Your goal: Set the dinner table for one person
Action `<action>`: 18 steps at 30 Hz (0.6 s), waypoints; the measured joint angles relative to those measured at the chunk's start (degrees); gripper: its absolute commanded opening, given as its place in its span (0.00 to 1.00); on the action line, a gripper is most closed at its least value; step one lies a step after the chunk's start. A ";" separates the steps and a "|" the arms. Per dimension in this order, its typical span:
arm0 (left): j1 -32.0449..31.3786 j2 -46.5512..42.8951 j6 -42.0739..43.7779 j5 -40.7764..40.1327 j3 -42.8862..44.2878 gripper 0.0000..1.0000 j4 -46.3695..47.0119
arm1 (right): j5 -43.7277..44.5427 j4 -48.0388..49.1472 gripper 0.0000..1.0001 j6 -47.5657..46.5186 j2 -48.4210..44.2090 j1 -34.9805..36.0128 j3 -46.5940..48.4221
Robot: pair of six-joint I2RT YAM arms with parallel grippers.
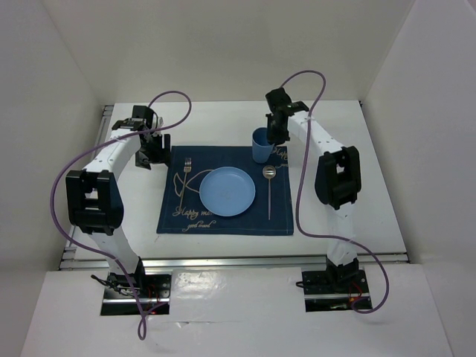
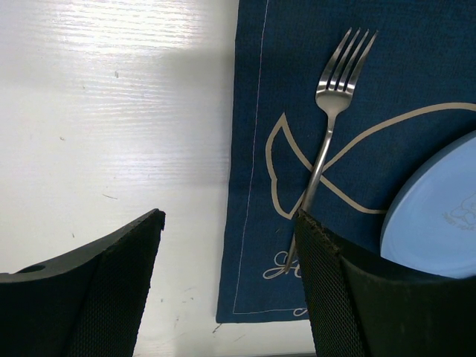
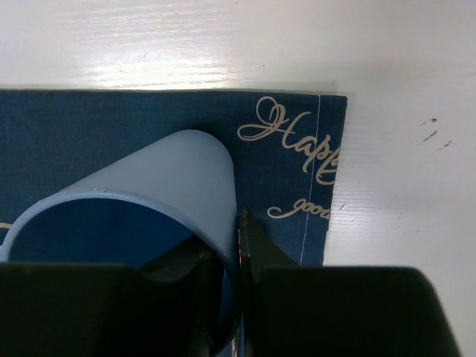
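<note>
Here's the white bench (image 1: 357,149), filling the middle of the overhead view, with the arm bases at its 6 o'clock edge. A navy placemat (image 1: 279,216) lies at its centre, a blue plate (image 1: 227,191) in the middle of the mat.

The fork (image 1: 187,167) is at the plate's 9 o'clock, tines toward 12. The spoon (image 1: 268,190) is at 3 o'clock, bowl toward 12.

The left pincer (image 2: 229,223) is wide open with nothing between its fingers, above the mat's 9 o'clock edge. Half of it is over bare bench. In its own camera the fork's handle end shows just beside one finger (image 2: 335,297), and the plate is cut off by the frame's edge. The pale fish outline on the mat is partly covered by plate and fork.

At the plate's 1 o'clock, the right pincer (image 3: 236,260) is clamped narrow on the wall of the blue cup (image 1: 261,145), one finger inside the rim and one outside. The cup is at the mat's far corner. Whether its base touches the cloth, I can't tell. The wrist camera crops the rim, and the script on the mat is only partly readable beside it.
</note>
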 measured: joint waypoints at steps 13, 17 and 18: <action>0.00 0.00 0.00 0.20 0.00 0.78 0.02 | -1.97 3.08 0.77 -2.16 0.98 0.00 -0.57; 0.00 0.00 0.11 0.15 0.00 0.78 -0.02 | -1.99 4.74 0.82 -3.48 -2.23 0.00 -1.03; 0.00 0.00 0.13 0.15 0.00 0.78 -0.02 | -1.75 5.11 0.88 -3.72 -3.72 0.00 -1.09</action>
